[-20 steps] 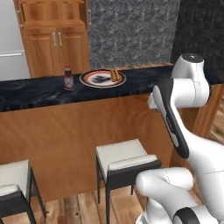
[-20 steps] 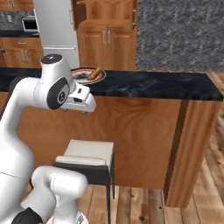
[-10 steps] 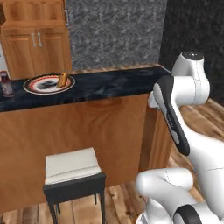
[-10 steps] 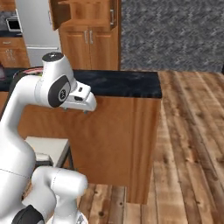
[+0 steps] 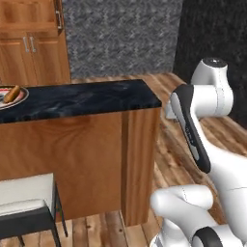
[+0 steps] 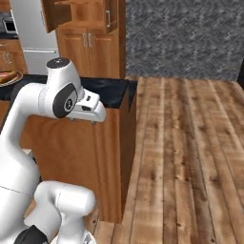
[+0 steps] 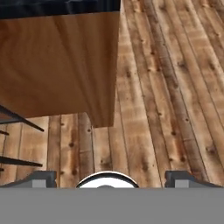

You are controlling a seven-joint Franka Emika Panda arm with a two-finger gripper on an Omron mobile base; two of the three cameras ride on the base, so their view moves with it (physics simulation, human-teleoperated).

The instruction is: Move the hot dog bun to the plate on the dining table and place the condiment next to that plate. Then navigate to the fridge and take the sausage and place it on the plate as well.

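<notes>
The dining table [image 5: 91,99] has a black marbled top and plain wood sides; its end corner stands in front of me. At its far left edge sits the plate [image 5: 20,98] with the hot dog bun [image 5: 11,91] lying on it. In the right base view the plate [image 6: 8,78] shows at the left edge, with the grey fridge [image 6: 33,45] behind it. My gripper [image 7: 111,178] is open and empty, with its fingertips [image 7: 43,177] wide apart. It hangs beside the table's end, looking down at the wood side and the floor. The condiment and the sausage are out of view.
A stool [image 5: 26,198] stands against the table's side at lower left. Wooden cabinets [image 6: 90,33] line the back wall, beside a dark speckled wall [image 5: 120,38]. Open plank floor [image 6: 190,143] stretches to the right of the table's end.
The base has swung to the right, so the whole scene slid left. The plate went to the picture's left edge and the red bottle left view. The gripper stays open.
</notes>
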